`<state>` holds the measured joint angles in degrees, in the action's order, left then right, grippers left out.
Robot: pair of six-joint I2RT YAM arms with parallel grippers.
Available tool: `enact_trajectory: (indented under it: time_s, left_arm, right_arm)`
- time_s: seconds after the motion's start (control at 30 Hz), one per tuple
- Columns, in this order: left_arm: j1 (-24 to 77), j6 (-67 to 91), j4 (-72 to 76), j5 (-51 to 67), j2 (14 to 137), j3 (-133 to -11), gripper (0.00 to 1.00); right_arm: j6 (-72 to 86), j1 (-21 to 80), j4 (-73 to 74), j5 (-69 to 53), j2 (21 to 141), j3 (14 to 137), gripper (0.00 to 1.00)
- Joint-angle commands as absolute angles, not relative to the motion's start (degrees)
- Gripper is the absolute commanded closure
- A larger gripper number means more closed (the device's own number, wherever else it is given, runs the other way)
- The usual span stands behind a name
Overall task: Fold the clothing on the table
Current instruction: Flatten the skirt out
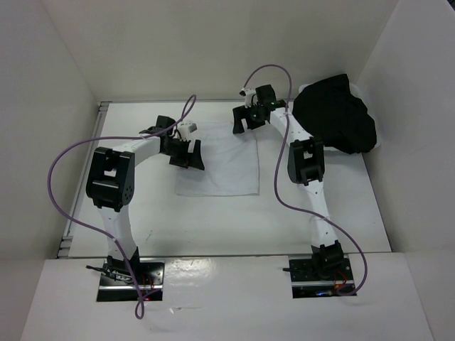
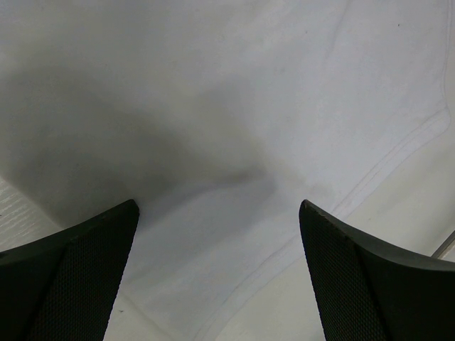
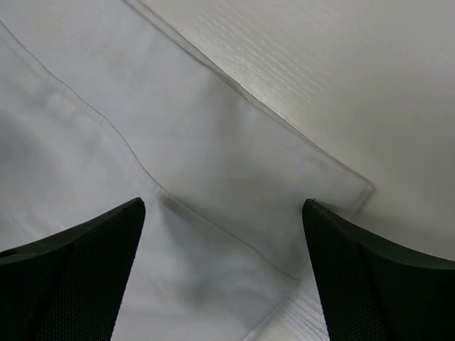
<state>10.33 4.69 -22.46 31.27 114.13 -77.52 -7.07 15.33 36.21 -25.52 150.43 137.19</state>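
**A:** Which step are they on, do you think?

**B:** The pick-up before a fold, I'd say. The white garment (image 1: pixel 219 165) lies flat on the worktop (image 1: pixel 213 224), toward the far side, between the two arms. The left end effector (image 1: pixel 189 160) hangs over its left edge and the right end effector (image 1: pixel 242 122) over its far right corner. Both are spread wide, with nothing between the fingers.

**A:** So nothing's gripped?

**B:** Nothing. The right wrist camera looks down at a slant on a hemmed corner. There seems to be a second layer under it, so the garment may be doubled over already, but I can't be sure. Under the left one a seamed edge curves past, with bare worktop beyond.

**A:** And next?

**B:** My guess is that each drops onto its bit of cloth and pinches the fabric without digging into the worktop. Then they lift together and carry that side across. The cloth looks thin and a little wrinkled, so it could slip out or drag unevenly if one closes before the other.

**A:** What about the rest of the place?

**B:** The surface is matte white, with a metal rail (image 1: pixel 69 227) down the left edge and plain white walls (image 1: pixel 213 42) on three sides. A black garment (image 1: pixel 335 114) is heaped in the far right corner, well apart from the white one.
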Motion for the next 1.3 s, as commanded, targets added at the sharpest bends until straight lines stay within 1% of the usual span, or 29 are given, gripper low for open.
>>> enact_trajectory:
  time_s: [0.0,0.3,0.87,1.13,1.27]
  left_arm:
    - [10.99,4.22,-27.07,32.25,116.54,-76.99,0.00]
    - [11.51,3.69,-27.07,32.26,116.54,-76.99,0.00]
    - [11.51,3.16,-27.07,33.40,116.54,-75.94,0.00]
    - [11.51,3.16,-27.07,34.01,116.54,-75.94,0.00]
    - [11.51,2.64,-29.61,35.33,116.54,-80.66,0.00]
  right_arm:
    - [-6.59,15.29,36.91,-26.81,151.96,139.48,0.05]
    - [-7.64,15.29,37.44,-21.89,153.02,140.01,0.05]
    - [-8.70,11.69,37.44,-15.91,152.50,138.96,0.05]
    - [-9.23,10.55,36.91,-16.61,151.35,138.43,0.05]
    - [-8.71,10.55,38.05,-19.77,146.88,138.43,0.05]
